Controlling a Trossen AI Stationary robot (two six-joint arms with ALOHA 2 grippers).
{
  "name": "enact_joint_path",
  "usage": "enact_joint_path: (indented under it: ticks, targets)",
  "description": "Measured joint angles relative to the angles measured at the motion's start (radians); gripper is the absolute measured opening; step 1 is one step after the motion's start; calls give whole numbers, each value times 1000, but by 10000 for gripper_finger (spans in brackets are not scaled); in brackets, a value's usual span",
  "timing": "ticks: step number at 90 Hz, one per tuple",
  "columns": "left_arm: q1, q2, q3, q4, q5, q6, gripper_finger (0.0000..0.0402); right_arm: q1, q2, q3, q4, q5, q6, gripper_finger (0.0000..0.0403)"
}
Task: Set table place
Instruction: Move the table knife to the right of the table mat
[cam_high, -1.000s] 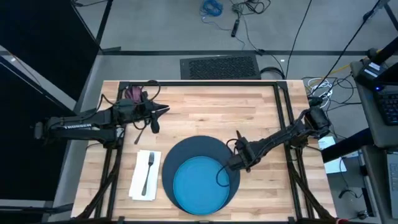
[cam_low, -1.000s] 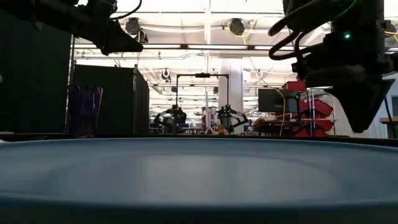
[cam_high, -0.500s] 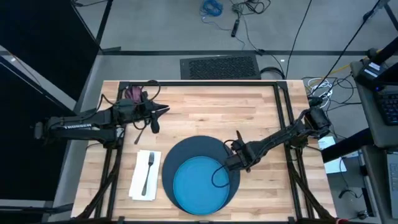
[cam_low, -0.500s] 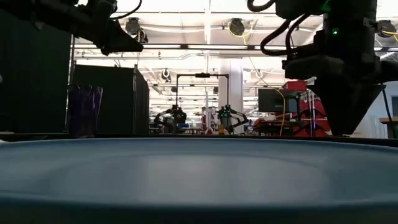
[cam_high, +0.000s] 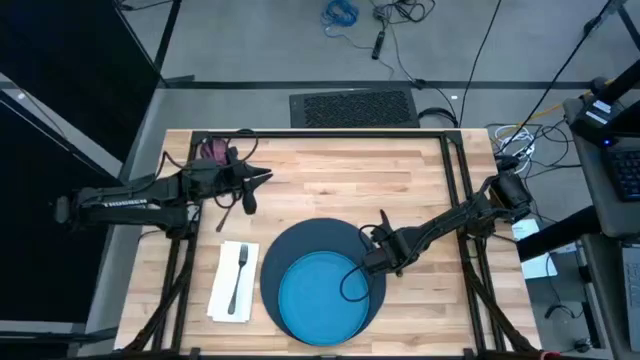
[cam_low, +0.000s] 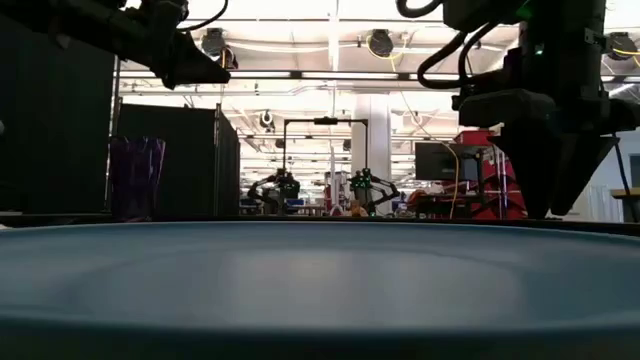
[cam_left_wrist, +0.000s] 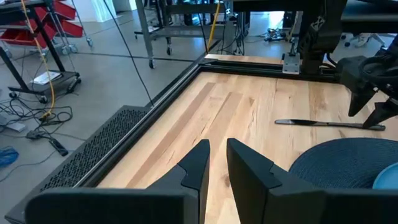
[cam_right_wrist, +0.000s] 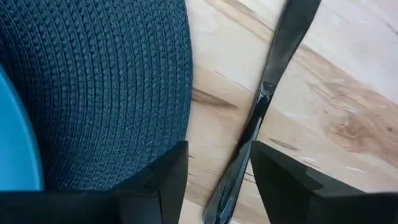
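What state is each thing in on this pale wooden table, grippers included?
Dark blue round woven mat: lying flat.
Bright blue round plate: on mat, empty.
White folded napkin: flat beside mat.
Metal fork: lying on napkin.
Metal knife: lying beside mat, ungripped.
Small purple cup: upright.
Right gripper: open, astride knife.
Left gripper: slightly open, empty.

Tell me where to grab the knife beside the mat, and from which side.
Come from straight above. The knife lies flat on the bare table, just off the mat, so no edge is open from the side. Close across its narrow width; the right hand hangs over it, open, one finger on each side.
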Motion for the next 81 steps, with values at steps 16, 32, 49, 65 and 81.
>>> enact_joint_path:
  ticks: [16,32,49,65,81]
  targets:
    - [0,0,0,0,0,0,42,-1,0,0,-28,15,5,155]
    - [0,0,0,-1,0,0,42,0,0,0,-103,18,16,155]
    - [0,0,0,-1,0,0,42,-9,-2,-24,-96,10,-5,155]
    - [0,0,0,-2,0,0,42,-30,-5,-125,-64,-54,13,155]
    - [0,0,0,-2,0,0,42,-35,-7,-151,39,-64,3,155]
